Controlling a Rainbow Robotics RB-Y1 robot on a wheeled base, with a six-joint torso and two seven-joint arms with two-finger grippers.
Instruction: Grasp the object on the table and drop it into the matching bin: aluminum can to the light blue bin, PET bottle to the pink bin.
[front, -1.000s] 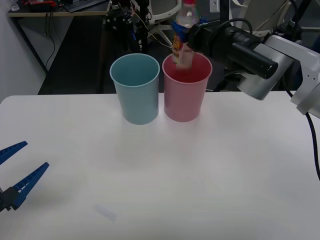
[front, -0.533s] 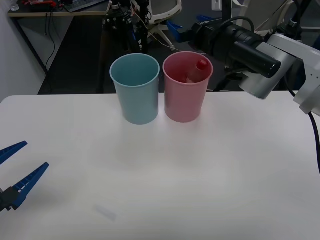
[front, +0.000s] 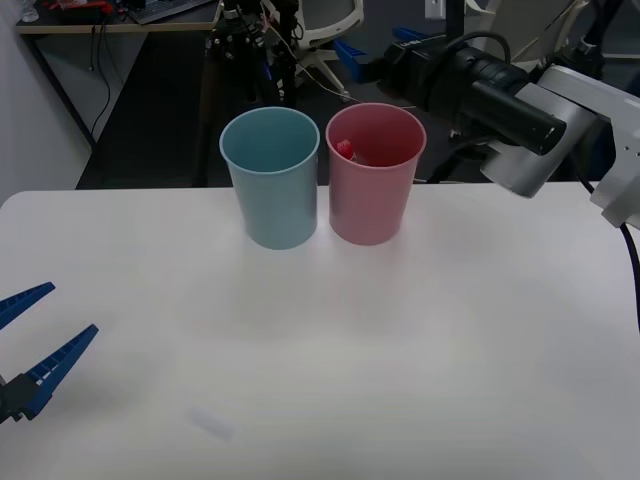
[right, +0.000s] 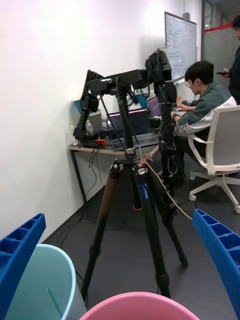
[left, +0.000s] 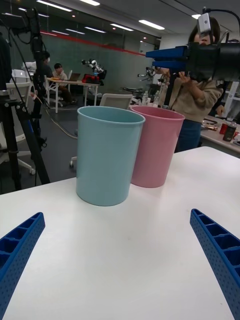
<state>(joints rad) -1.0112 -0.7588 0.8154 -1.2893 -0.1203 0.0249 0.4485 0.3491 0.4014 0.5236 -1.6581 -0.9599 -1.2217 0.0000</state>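
Note:
The PET bottle lies inside the pink bin; its red cap and a bit of clear body show just under the rim on the side toward the light blue bin. Both bins stand side by side at the far middle of the white table. My right gripper hangs open above and behind the pink bin with nothing between its fingers. In the right wrist view the pink bin's rim and the light blue bin sit below my right gripper. My left gripper rests open at the table's near left; the left wrist view shows the light blue bin and pink bin.
The bins stand close to the table's far edge, with dark floor beyond it. A black tripod rig stands behind the table. A faint smudge marks the near tabletop. Broad white surface lies between the bins and my left gripper.
The bottle left my right gripper and fell into the pink bin, then settled with its cap toward the blue bin's side. The right fingers opened. The left arm stayed still.

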